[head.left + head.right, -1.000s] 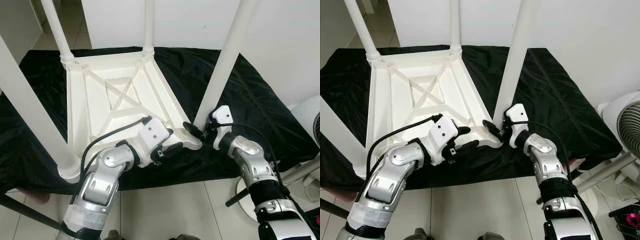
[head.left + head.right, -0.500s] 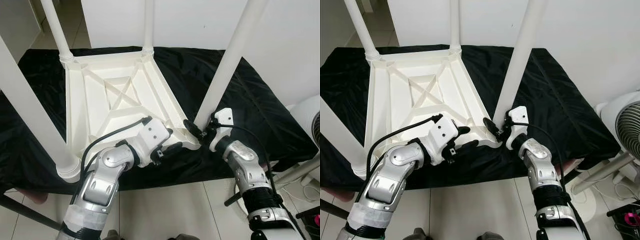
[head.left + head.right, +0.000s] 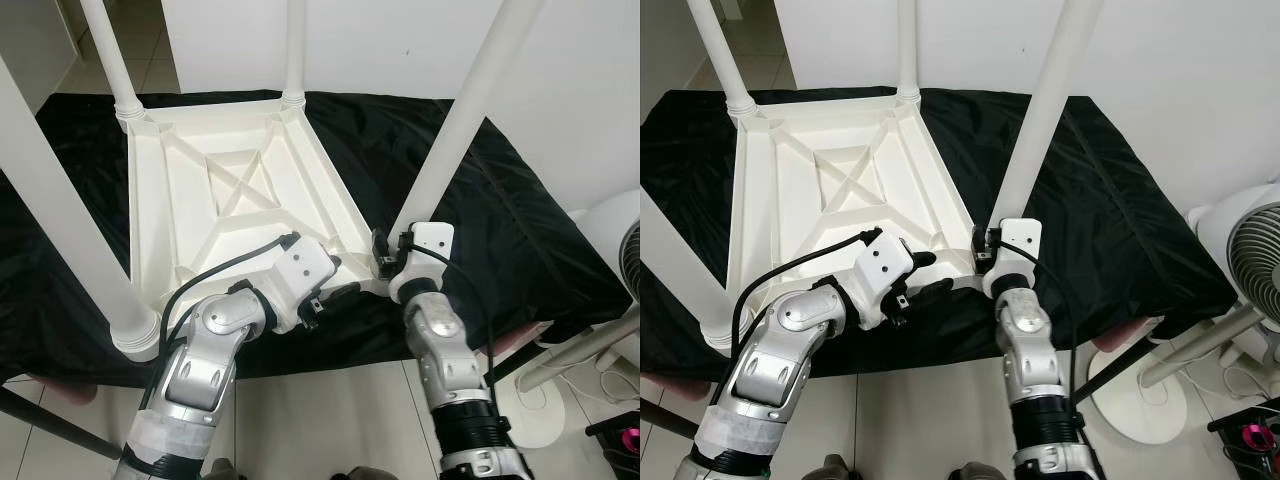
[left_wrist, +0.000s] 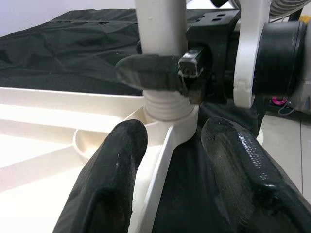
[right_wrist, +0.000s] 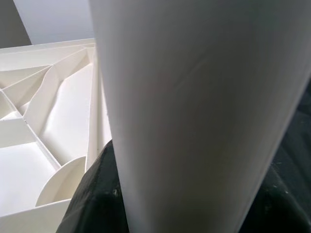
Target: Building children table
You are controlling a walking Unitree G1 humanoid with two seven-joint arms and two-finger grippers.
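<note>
On black cloth (image 3: 480,200): upturned white table (image 3: 220,210), tiled floor (image 3: 330,410).

Upturned table (image 3: 215,205) on cloth (image 3: 520,240) (fan (image 3: 1255,250) rightward).

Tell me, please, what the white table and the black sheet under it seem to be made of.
The upturned table looks like moulded plastic, matt off-white: its underside has cast ribs and its leg has a threaded end at the corner socket, where the right gripper grips it. The black sheet seems a thin synthetic fabric or film, with a slight sheen and many fine creases; which of the two I cannot tell.
</note>
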